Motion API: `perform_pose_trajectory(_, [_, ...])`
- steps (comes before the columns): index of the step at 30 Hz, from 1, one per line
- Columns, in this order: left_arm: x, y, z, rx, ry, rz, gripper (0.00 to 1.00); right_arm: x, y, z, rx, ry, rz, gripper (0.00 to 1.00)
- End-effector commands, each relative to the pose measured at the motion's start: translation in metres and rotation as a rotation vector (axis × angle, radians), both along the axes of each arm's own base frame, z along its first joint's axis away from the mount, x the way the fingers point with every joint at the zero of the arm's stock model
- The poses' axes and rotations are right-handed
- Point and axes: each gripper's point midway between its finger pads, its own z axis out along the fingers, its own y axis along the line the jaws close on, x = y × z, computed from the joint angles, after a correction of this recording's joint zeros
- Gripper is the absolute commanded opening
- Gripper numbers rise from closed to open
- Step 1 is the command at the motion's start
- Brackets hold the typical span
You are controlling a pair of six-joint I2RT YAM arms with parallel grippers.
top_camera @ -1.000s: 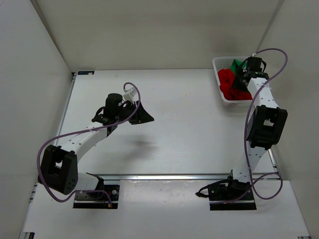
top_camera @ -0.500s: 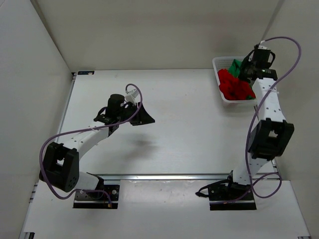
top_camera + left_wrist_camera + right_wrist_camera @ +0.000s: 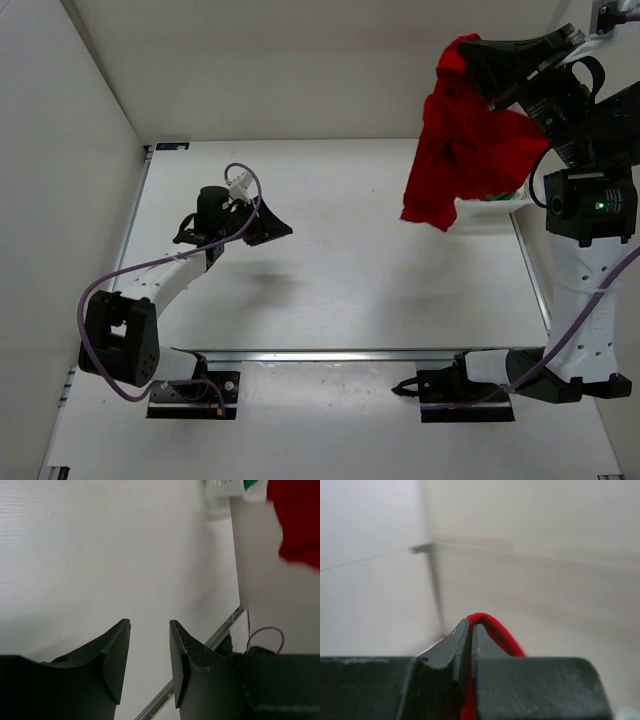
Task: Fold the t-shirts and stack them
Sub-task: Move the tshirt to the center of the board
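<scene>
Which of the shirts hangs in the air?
The red t-shirt: the right tool pinches its top and it hangs free. The green t-shirt, only a sliver showing, lies low in the basket.

White tabletop, plain off-white walls on three sides, aluminium rail along near edge, soft even light

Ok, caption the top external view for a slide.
Right gripper holds the red t-shirt aloft above the basket; left gripper hovers open, empty.
</scene>
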Motion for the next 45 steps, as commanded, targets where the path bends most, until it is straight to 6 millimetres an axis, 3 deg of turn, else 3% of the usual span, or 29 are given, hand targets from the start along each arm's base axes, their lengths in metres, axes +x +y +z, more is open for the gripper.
perform_pose_trajectory(1, [0.010, 0.024, 0.020, -0.033, -0.032, 0.110, 0.47, -0.001, 0.056, -0.006, -0.011, 0.026, 0.346, 0.00])
perform_pose_trajectory(3, [0.013, 0.033, 0.027, -0.042, -0.050, 0.142, 0.48, 0.002, 0.070, -0.011, -0.006, 0.057, 0.442, 0.00])
perform_pose_trajectory(6, [0.018, 0.045, 0.023, -0.024, -0.036, 0.182, 0.47, 0.017, 0.088, -0.037, 0.002, 0.160, 0.552, 0.00])
perform_pose_trajectory(8, [0.021, 0.054, 0.026, -0.013, -0.043, 0.213, 0.46, 0.032, 0.093, -0.063, 0.009, 0.229, 0.561, 0.00])
perform_pose_trajectory(10, [0.026, 0.064, 0.029, -0.011, -0.043, 0.254, 0.45, 0.057, 0.097, -0.126, 0.027, 0.374, 0.573, 0.00])
perform_pose_trajectory(11, [0.029, 0.069, 0.032, -0.010, -0.047, 0.269, 0.44, 0.054, 0.094, -0.134, 0.020, 0.377, 0.588, 0.01])
perform_pose_trajectory(14, [0.031, 0.068, 0.032, 0.019, -0.045, 0.270, 0.45, 0.073, 0.066, -0.220, 0.050, 0.534, 0.470, 0.00])
perform_pose_trajectory(15, [0.030, 0.064, 0.032, 0.019, -0.049, 0.256, 0.45, 0.074, 0.057, -0.234, 0.053, 0.556, 0.435, 0.00])
perform_pose_trajectory(17, [0.028, 0.059, 0.028, 0.019, -0.043, 0.238, 0.45, 0.067, 0.029, -0.284, 0.064, 0.633, 0.337, 0.00])
perform_pose_trajectory(18, [0.028, 0.056, 0.027, 0.021, -0.042, 0.239, 0.45, 0.062, 0.028, -0.303, 0.064, 0.693, 0.319, 0.00])
perform_pose_trajectory(19, [0.026, 0.055, 0.021, 0.023, -0.023, 0.237, 0.45, 0.068, 0.000, -0.324, 0.071, 0.715, 0.192, 0.01])
perform_pose_trajectory(20, [0.024, 0.052, 0.015, 0.024, -0.014, 0.232, 0.45, 0.067, -0.021, -0.365, 0.090, 0.854, 0.068, 0.08])
perform_pose_trajectory(21, [0.023, 0.050, 0.010, 0.031, -0.006, 0.224, 0.46, 0.073, -0.039, -0.380, 0.068, 0.870, -0.030, 0.18])
perform_pose_trajectory(22, [0.024, 0.051, 0.008, 0.039, -0.001, 0.238, 0.47, 0.071, -0.043, -0.391, 0.048, 0.896, -0.064, 0.24])
perform_pose_trajectory(23, [0.023, 0.049, 0.001, 0.047, 0.013, 0.236, 0.47, 0.071, -0.054, -0.406, 0.030, 0.939, -0.138, 0.36])
perform_pose_trajectory(24, [0.024, 0.048, 0.001, 0.046, 0.014, 0.242, 0.48, 0.070, -0.053, -0.414, 0.010, 0.969, -0.167, 0.43])
perform_pose_trajectory(28, [0.020, 0.043, -0.015, 0.096, 0.036, 0.265, 0.51, 0.074, -0.037, -0.426, -0.128, 0.980, -0.275, 0.51])
perform_pose_trajectory(29, [0.021, 0.043, -0.020, 0.124, 0.037, 0.265, 0.52, 0.075, -0.018, -0.428, -0.172, 0.976, -0.250, 0.50])
perform_pose_trajectory(30, [0.020, 0.041, -0.028, 0.157, 0.050, 0.265, 0.52, 0.070, 0.001, -0.434, -0.204, 0.985, -0.219, 0.39])
perform_pose_trajectory(32, [0.014, 0.035, -0.051, 0.207, 0.106, 0.251, 0.51, 0.063, 0.051, -0.446, -0.249, 0.999, -0.067, 0.07])
perform_pose_trajectory(33, [0.012, 0.034, -0.055, 0.214, 0.116, 0.247, 0.52, 0.063, 0.059, -0.463, -0.271, 1.043, -0.053, 0.00])
perform_pose_trajectory(34, [0.009, 0.033, -0.066, 0.233, 0.143, 0.243, 0.51, 0.059, 0.075, -0.468, -0.295, 1.043, -0.023, 0.00])
perform_pose_trajectory(36, [0.003, 0.032, -0.083, 0.269, 0.179, 0.241, 0.53, 0.057, 0.091, -0.497, -0.365, 1.076, -0.023, 0.00])
perform_pose_trajectory(37, [0.000, 0.030, -0.090, 0.286, 0.189, 0.238, 0.55, 0.062, 0.093, -0.501, -0.394, 1.070, -0.064, 0.05])
perform_pose_trajectory(38, [-0.002, 0.029, -0.097, 0.300, 0.207, 0.233, 0.57, 0.065, 0.089, -0.510, -0.437, 1.078, -0.123, 0.17])
perform_pose_trajectory(40, [-0.002, 0.028, -0.107, 0.325, 0.222, 0.232, 0.62, 0.071, 0.077, -0.512, -0.466, 1.059, -0.223, 0.34])
perform_pose_trajectory(43, [-0.004, 0.024, -0.117, 0.345, 0.242, 0.228, 0.64, 0.076, 0.064, -0.516, -0.479, 1.049, -0.299, 0.52])
perform_pose_trajectory(45, [0.000, 0.023, -0.122, 0.336, 0.250, 0.242, 0.61, 0.077, 0.056, -0.518, -0.507, 1.044, -0.352, 0.59])
